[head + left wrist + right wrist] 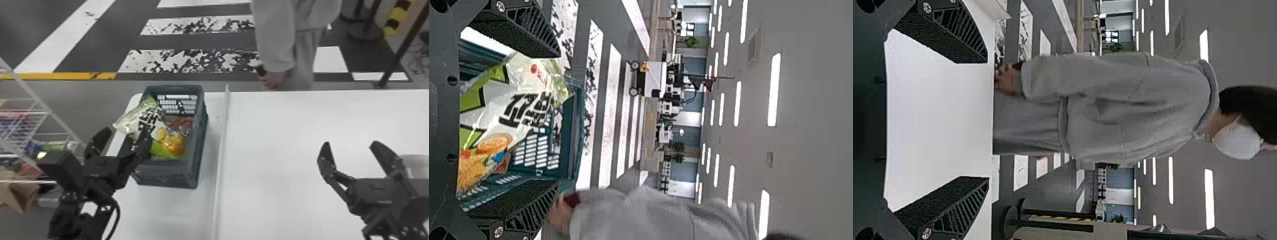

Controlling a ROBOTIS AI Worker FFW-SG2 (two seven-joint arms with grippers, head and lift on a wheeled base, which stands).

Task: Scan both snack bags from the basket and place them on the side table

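Though open-topped, basket (167, 175) with snack bags (174, 144)

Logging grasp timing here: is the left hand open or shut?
Open: the left hand has its two fingers wide apart, not closed on the green-and-white snack bag.

Left of centre in the head view, the basket (169, 175) stands on a tabletop (166, 210), with one snack bag (135, 116) slanting out past its left rim and another packet (184, 123) (only partly visible) deeper inside, to the right. A long ridge (222, 137) separates this tabletop from the one filling the right (271, 143), while a wire rack (41, 110) stands at the left edge.
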